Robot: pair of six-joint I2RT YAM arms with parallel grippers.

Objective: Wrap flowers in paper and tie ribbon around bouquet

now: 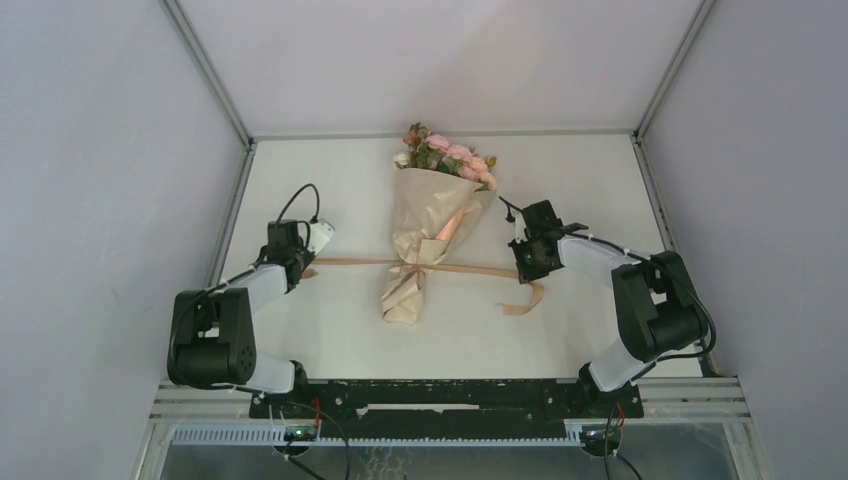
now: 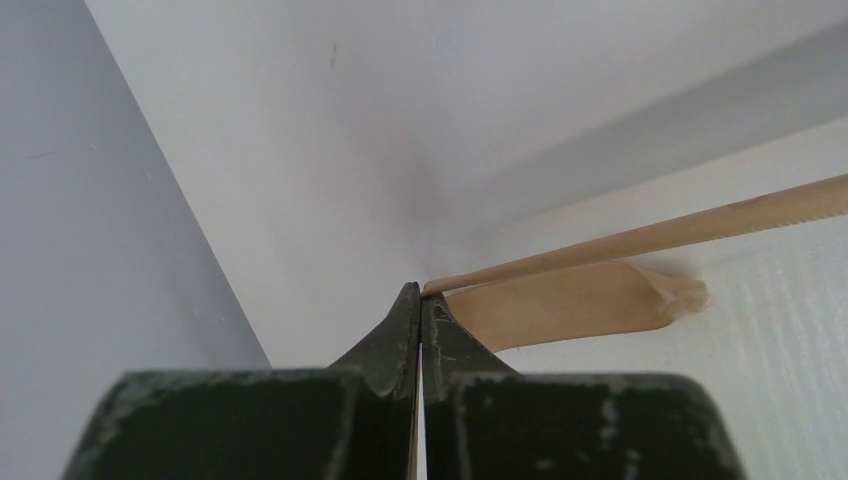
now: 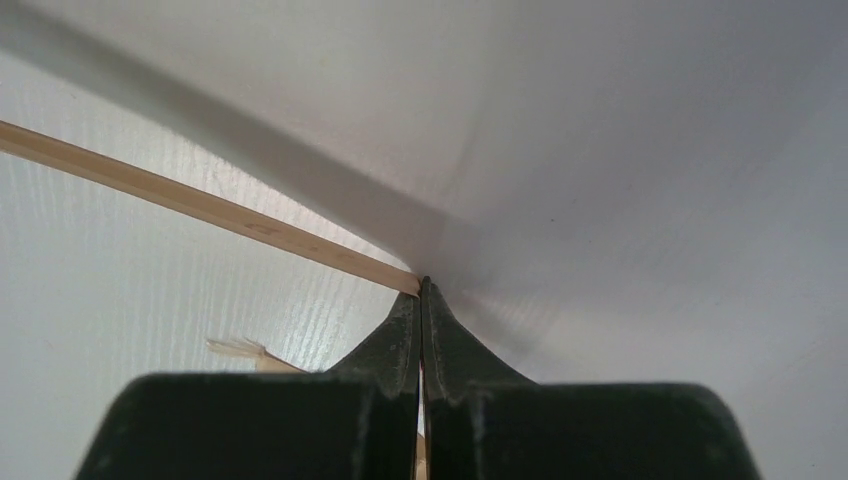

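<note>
Pink flowers (image 1: 447, 155) with green leaves stick out of the far end of a cone of tan paper (image 1: 425, 240) lying mid-table. A peach ribbon (image 1: 360, 262) is knotted around the cone's narrow neck and stretches taut to both sides. My left gripper (image 1: 306, 268) is shut on the ribbon's left end; in the left wrist view the ribbon (image 2: 640, 238) leaves the gripper's (image 2: 421, 296) tips, with the loose tail just below. My right gripper (image 1: 524, 270) is shut on the ribbon's right part (image 3: 210, 205), pinched at its tips (image 3: 421, 290). That side's tail (image 1: 525, 302) curls on the table.
Grey enclosure walls (image 1: 110, 160) stand on the left, right and back of the white table (image 1: 330, 190). Both arm bases sit on the black rail (image 1: 440, 395) at the near edge.
</note>
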